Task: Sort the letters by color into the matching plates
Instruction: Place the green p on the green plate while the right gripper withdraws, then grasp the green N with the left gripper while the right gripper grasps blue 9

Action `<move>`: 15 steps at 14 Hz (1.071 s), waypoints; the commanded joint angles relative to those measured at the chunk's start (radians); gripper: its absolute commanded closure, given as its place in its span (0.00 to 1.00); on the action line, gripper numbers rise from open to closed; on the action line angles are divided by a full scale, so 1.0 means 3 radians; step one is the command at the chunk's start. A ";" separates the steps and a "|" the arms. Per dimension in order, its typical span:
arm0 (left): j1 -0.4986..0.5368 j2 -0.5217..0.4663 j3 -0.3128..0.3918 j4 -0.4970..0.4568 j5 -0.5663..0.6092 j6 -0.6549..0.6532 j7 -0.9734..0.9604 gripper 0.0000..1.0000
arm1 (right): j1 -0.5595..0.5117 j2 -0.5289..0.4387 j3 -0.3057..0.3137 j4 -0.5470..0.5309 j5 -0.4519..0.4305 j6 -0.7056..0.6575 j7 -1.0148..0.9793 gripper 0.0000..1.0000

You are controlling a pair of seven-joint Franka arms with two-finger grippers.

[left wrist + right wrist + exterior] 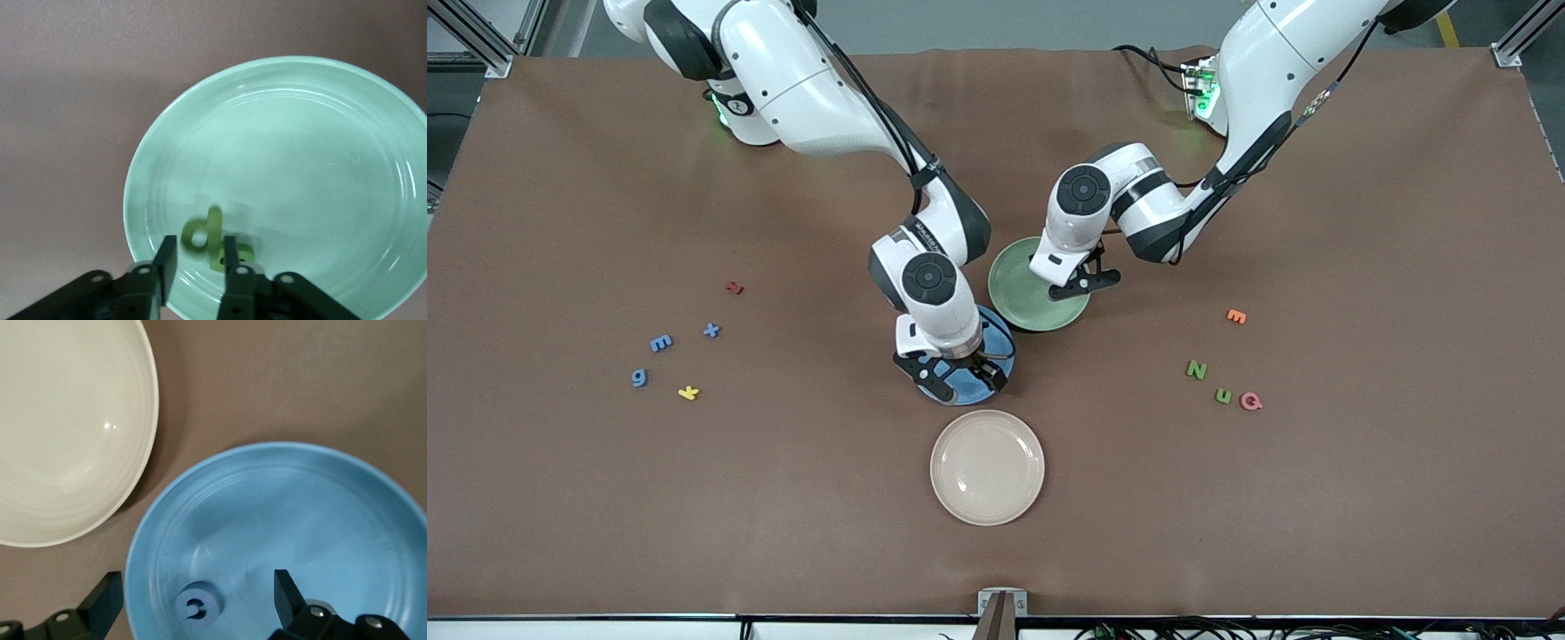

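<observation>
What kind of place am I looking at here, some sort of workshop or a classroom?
Most likely a robotics lab. Two white arms, the left gripper over a green plate and the right gripper over a blue plate, work at a brown-covered table framed by aluminium rails.

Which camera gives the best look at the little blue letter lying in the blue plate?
The right wrist view: the blue letter lies plain in the blue plate, between the right gripper's open fingers. In the front view the arm hides it. The left wrist view shows only the green plate.
</observation>
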 commanded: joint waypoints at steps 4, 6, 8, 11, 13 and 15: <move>0.0177 -0.0104 -0.0007 -0.0011 0.0066 -0.0065 0.0051 0.13 | -0.0315 -0.0622 0.0005 -0.0303 -0.0051 -0.0648 -0.0834 0.00; 0.0345 -0.0145 -0.0007 -0.0057 0.0067 -0.0075 0.0239 0.13 | -0.0504 -0.0923 0.0010 -0.0651 -0.0045 -0.0648 -0.1212 0.00; 0.0524 -0.0155 -0.0007 -0.0083 0.0087 -0.0075 0.0490 0.13 | -0.0668 -0.1194 0.0005 -0.0999 -0.0045 -0.0633 -0.1544 0.00; 0.0805 -0.0171 -0.0007 -0.0073 0.0178 -0.0070 0.0807 0.13 | -0.1000 -0.1558 0.0005 -0.1449 -0.0051 -0.0592 -0.2122 0.00; 0.0984 -0.0155 -0.0012 -0.0048 0.0377 -0.0065 0.0965 0.13 | -0.1281 -0.1747 0.0000 -0.1674 -0.0051 -0.0551 -0.2561 0.00; 0.1143 -0.0135 -0.0012 -0.0037 0.0547 -0.0034 0.1175 0.13 | -0.1577 -0.1850 0.0000 -0.1874 -0.0056 -0.0424 -0.3057 0.00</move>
